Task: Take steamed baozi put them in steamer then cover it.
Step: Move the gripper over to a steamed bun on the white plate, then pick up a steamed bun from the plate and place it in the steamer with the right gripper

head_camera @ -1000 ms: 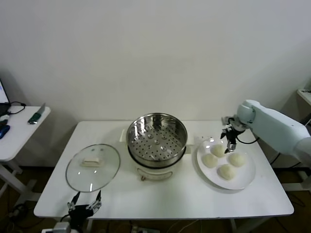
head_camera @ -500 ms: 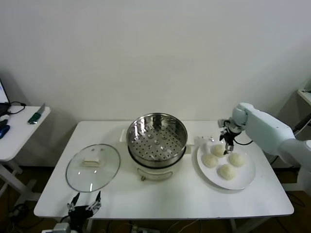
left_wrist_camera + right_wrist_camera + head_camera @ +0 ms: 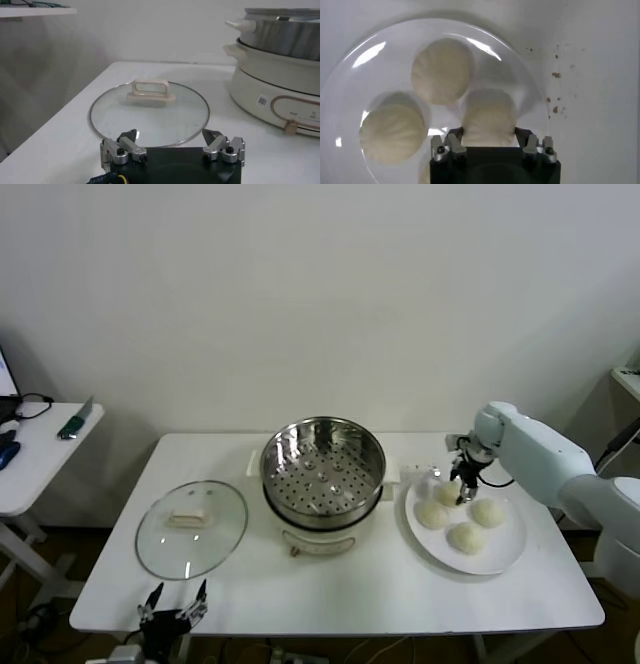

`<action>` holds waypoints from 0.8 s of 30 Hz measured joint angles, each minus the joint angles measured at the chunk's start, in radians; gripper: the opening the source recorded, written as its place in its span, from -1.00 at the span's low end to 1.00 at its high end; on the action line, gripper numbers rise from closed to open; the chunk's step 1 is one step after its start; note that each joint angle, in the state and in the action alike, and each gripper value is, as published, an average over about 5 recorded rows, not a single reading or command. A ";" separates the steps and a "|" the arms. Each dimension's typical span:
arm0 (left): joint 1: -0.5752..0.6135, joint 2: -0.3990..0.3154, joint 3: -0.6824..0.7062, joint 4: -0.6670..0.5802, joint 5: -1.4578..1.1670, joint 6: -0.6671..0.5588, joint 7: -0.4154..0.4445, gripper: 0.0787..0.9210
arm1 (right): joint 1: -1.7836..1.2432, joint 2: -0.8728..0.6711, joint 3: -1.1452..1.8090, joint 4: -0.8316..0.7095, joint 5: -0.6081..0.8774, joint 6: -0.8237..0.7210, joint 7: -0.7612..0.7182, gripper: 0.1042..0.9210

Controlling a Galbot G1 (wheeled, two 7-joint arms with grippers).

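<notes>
Four cream-white baozi lie on a white plate to the right of the steamer. My right gripper is low over the far-left baozi. In the right wrist view this gripper is open, with a jaw on each side of that baozi; two others lie beside it. The steamer basket holds nothing. The glass cover lies flat on the table to the left of the steamer. My left gripper is open and idle at the table's front edge, just short of the cover.
The steamer sits on a white electric pot base in the middle of the white table. A side table with small tools stands at the far left. Crumbs dot the table beside the plate.
My right gripper has moved left and down from beside the plate's far edge onto the far-left baozi. The left arm, cover and steamer have not moved.
</notes>
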 measured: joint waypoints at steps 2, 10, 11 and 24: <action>0.000 0.000 0.000 0.000 0.001 -0.001 0.000 0.77 | -0.001 0.000 0.005 -0.001 0.000 0.005 -0.002 0.41; 0.005 0.000 0.004 0.000 0.006 -0.005 0.000 0.77 | 0.021 -0.020 -0.005 0.030 0.021 0.027 -0.017 0.39; 0.005 0.000 0.005 0.000 0.007 -0.006 0.000 0.77 | 0.031 -0.025 -0.013 0.041 0.029 0.030 -0.020 0.39; 0.014 0.005 0.009 -0.014 0.010 -0.013 0.000 0.77 | 0.339 -0.095 -0.260 0.315 0.206 0.105 -0.045 0.39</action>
